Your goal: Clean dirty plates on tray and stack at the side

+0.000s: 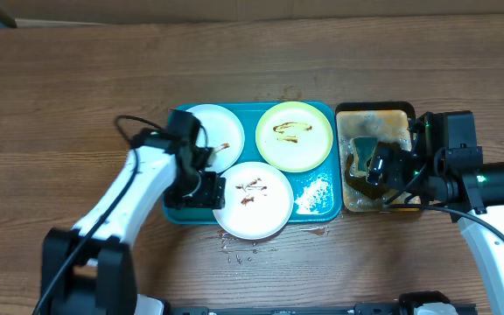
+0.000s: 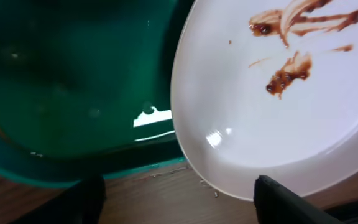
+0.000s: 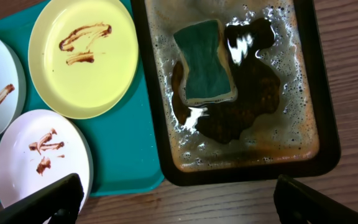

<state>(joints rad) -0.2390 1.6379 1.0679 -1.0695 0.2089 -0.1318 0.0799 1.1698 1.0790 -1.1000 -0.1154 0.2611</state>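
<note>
Teal plastic is what the tray (image 3: 129, 152) is made of, and it is set on the wooden worktop (image 1: 77, 87). A white plate (image 1: 213, 131) is laid at its back left, a yellow plate (image 1: 294, 136) at its back right, and a front plate (image 1: 254, 199), white too, is hung over the near rim. All are smeared with brown sauce. The left gripper (image 1: 215, 191) is held spread at the front plate's left edge. The right gripper (image 1: 374, 166) is held wide apart above a green sponge (image 3: 205, 61) in a black tray (image 3: 328, 124).
</note>
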